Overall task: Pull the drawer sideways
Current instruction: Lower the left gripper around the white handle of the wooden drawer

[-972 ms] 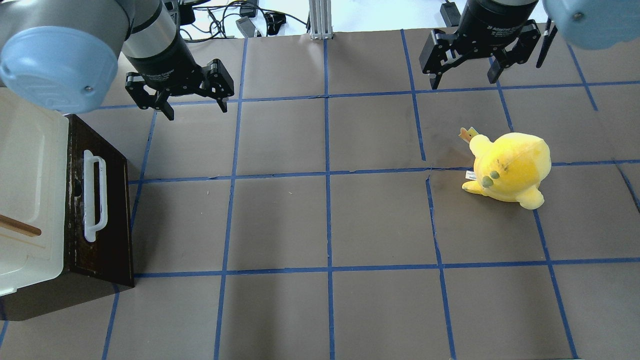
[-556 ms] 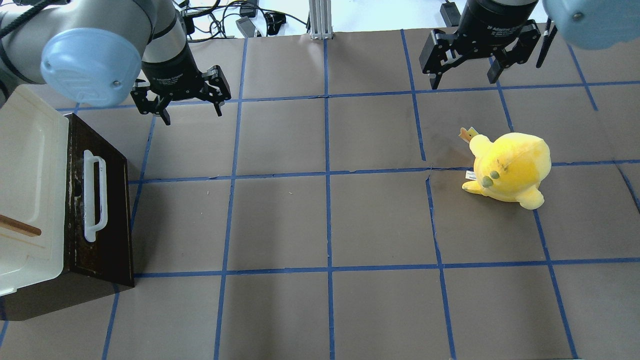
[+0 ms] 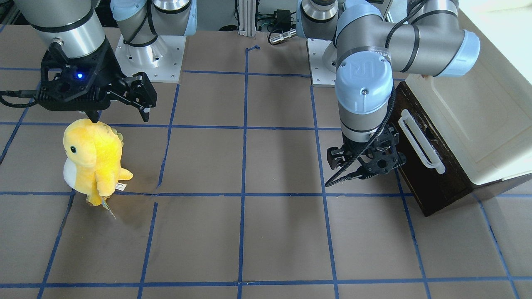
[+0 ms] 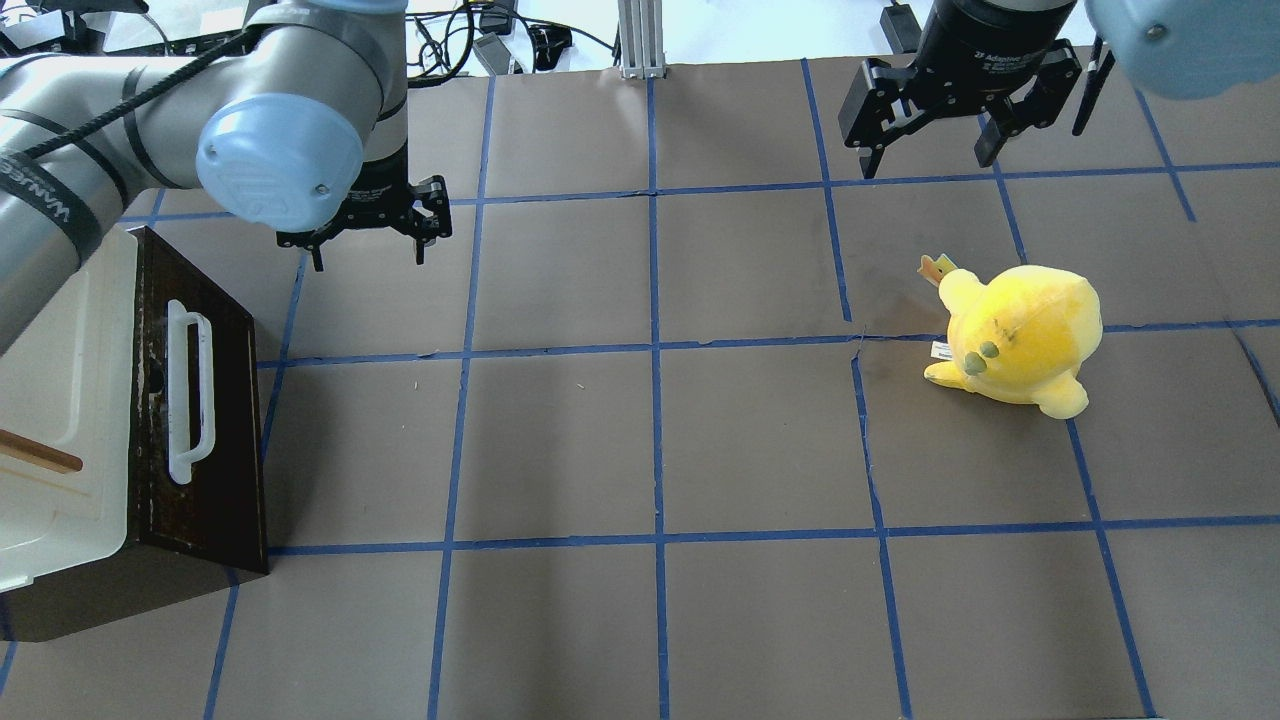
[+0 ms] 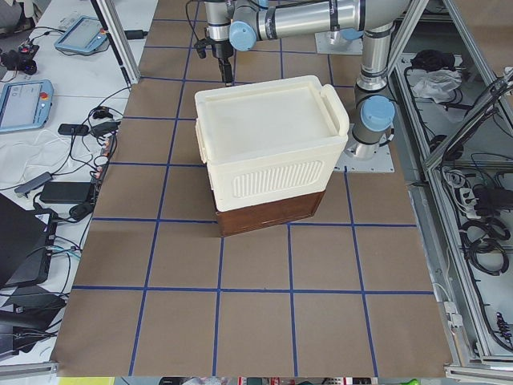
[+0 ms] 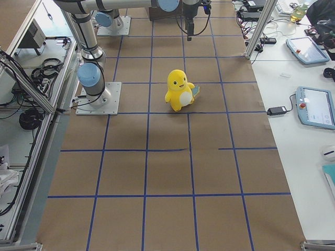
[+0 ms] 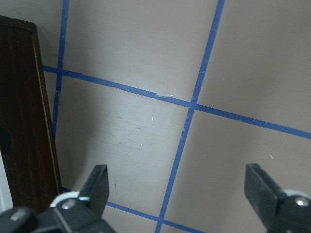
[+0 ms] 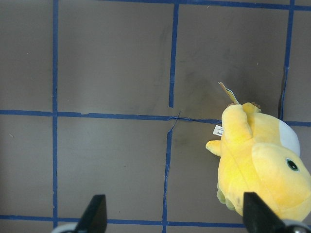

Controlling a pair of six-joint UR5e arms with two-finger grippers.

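The drawer [image 4: 225, 430] is dark brown with a white bar handle [image 4: 190, 390], and sits under a cream cabinet [image 4: 60, 380] at the table's left edge. It also shows in the front view [image 3: 419, 182] and at the left edge of the left wrist view [image 7: 24, 121]. It looks pushed in. My left gripper [image 4: 368, 252] is open and empty, well above the table, beyond the drawer's far corner and apart from it; the front view [image 3: 365, 168] shows it beside the drawer front. My right gripper [image 4: 925, 155] is open and empty, high at the far right.
A yellow plush toy [image 4: 1020, 340] stands on the right half of the table, just in front of the right gripper; it also shows in the right wrist view [image 8: 257, 165]. Brown paper with blue tape lines [image 4: 655, 350] covers the table.
My left arm has swung its elbow inward and lowered the open gripper, which has moved slightly nearer the drawer's far corner. The right arm, drawer and toy have not moved.
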